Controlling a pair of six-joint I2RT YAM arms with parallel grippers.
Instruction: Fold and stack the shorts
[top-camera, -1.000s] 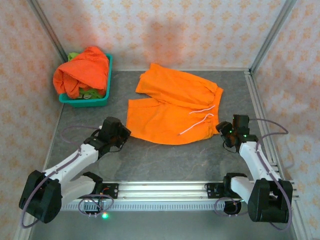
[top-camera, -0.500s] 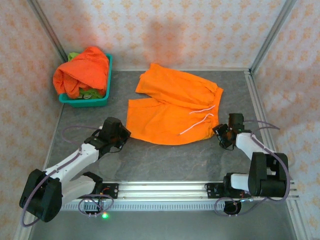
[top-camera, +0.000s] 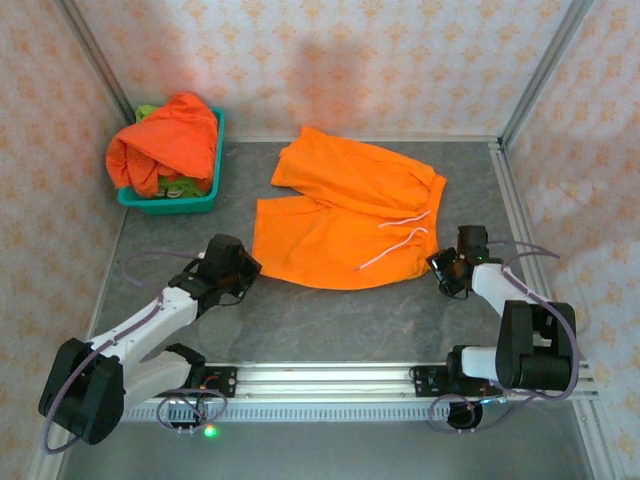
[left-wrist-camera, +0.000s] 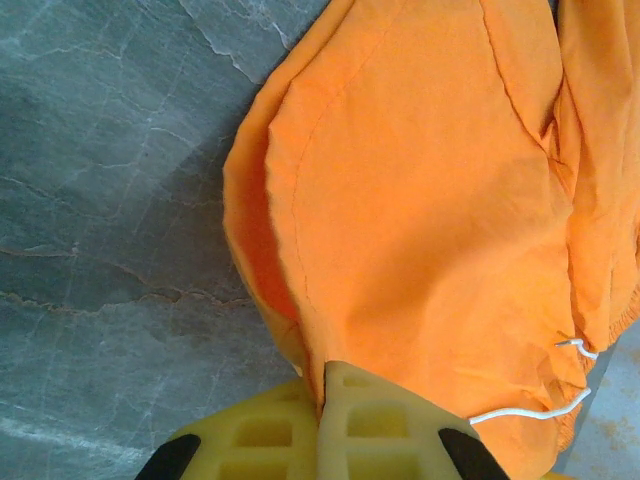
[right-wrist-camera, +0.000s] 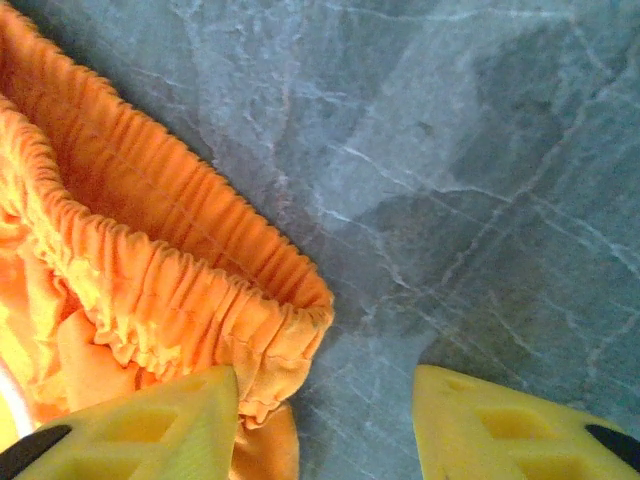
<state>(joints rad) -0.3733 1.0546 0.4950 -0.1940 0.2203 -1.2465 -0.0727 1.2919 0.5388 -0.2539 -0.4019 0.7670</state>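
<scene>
One pair of orange shorts (top-camera: 345, 215) lies spread flat in the middle of the gray tabletop (top-camera: 330, 320). The left end effector (top-camera: 248, 268) is closed and pinches the edge of one leg. The right end effector (right-wrist-camera: 325, 425) is open, right by the stretchy waist corner. More orange shorts (top-camera: 170, 140) and green shorts (top-camera: 147, 110) sit piled in the teal basket (top-camera: 170, 204) at the far left.

The grey veined surface (top-camera: 330, 320) carries a pair of orange shorts (top-camera: 345, 215) spread flat between the left claw (top-camera: 243, 268) and right claw (top-camera: 447, 272), and a teal basket (top-camera: 165, 203) well beyond the left claw.
</scene>
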